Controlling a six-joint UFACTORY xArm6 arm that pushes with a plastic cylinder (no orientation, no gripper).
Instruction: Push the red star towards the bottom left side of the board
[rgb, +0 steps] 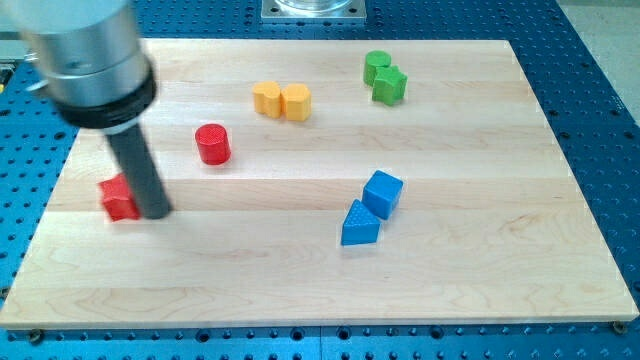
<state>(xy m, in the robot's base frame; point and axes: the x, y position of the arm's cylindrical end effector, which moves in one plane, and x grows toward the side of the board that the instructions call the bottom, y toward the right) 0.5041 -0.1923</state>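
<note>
- Toward the view's left edge of the tabletop (300, 290), about midway between the view's top and bottom, lies the red star (118, 198).
- Touching the red star on its right side is my tip (155, 213), the lower end of a dark rod; this end effector has no jaws, so it neither parts nor clamps.
- Up and to the right of the red star, a little apart, stands a red cylinder (212, 144).
- Farther up and right of the red star, two yellow blocks (281, 100) sit touching.
- Well to the right of the red star, a blue cube (382, 193) touches a blue triangular block (359, 226).
- Farthest from the red star, near the view's top, two green blocks (384, 77) touch.
</note>
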